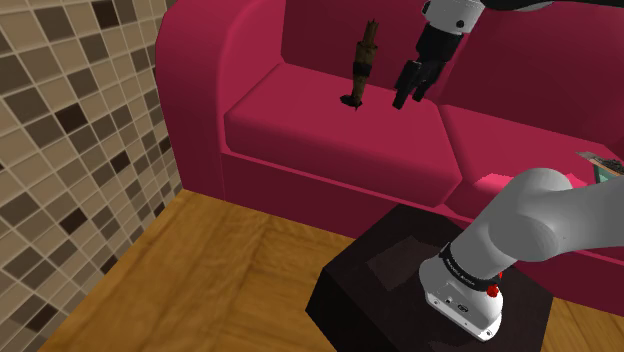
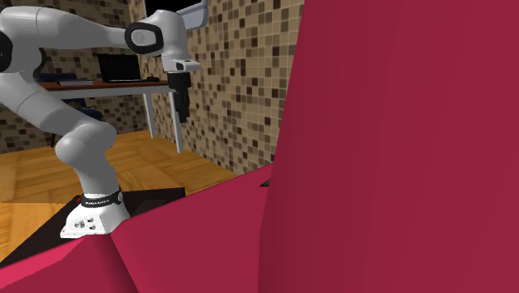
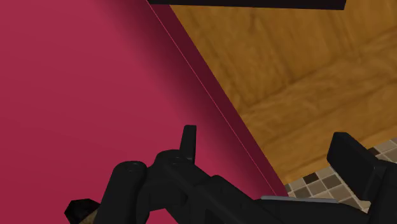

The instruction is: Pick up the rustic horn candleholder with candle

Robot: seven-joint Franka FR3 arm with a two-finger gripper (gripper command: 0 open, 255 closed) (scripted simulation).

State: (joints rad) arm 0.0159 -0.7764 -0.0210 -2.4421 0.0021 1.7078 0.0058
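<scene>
Bare seat cushion (image 1: 300, 125) around candleholder (image 1: 362, 65), backrest (image 1: 315, 40) behind

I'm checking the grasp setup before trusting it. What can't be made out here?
1. Shoulder view: the candleholder on the sofa is small and dark; candle and holder cannot be told apart.
2. Shoulder view: a green object is cut off by the right edge.
3. Second exterior view: the sofa's bulk hides what lies below the gripper.
4. Wrist view: a dark shape near the fingers is cut off by the edge, unidentifiable.

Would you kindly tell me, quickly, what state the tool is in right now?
Tool: open, holding nothing; the horn candleholder sits apart from it.
</scene>
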